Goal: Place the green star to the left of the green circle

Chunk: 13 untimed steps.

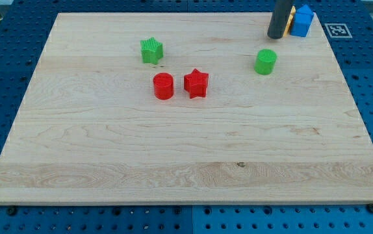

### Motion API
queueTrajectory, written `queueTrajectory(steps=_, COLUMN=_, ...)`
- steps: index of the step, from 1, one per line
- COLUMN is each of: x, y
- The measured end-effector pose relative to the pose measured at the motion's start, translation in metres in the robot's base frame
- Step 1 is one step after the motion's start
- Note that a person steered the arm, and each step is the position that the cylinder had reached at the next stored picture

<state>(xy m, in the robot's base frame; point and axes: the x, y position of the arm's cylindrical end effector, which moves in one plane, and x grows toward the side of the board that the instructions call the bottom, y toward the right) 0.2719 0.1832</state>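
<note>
Green star (151, 51) sitting toward board's top-left, already view-left of green circle (266, 62) but well apart. Tip (276, 36), no fingers, resting near top-right corner, beyond circle, star lying far left.

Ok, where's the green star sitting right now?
The green star sits in the board's upper left-centre, just up and left of the red cylinder, well to the view's left of the green circle.

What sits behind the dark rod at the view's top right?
Behind my tip a blue block shows, with a sliver of an orange-yellow block between it and the rod. The rod covers most of that block, so its shape cannot be told.
</note>
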Motion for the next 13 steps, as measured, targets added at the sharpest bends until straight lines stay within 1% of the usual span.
queueTrajectory(steps=1, x=0.001, y=-0.002)
queueTrajectory(steps=2, x=0.031, y=-0.053)
queueTrajectory(steps=3, x=0.047, y=-0.079)
queueTrajectory(steps=5, x=0.048, y=-0.079)
queueTrajectory(steps=6, x=0.059, y=-0.078)
queueTrajectory(steps=7, x=0.089, y=-0.056)
queueTrajectory(steps=8, x=0.100, y=-0.033)
queueTrajectory(steps=9, x=0.100, y=-0.030)
queueTrajectory(steps=11, x=0.100, y=0.038)
queueTrajectory(steps=12, x=0.100, y=0.027)
queueTrajectory(steps=13, x=0.099, y=-0.053)
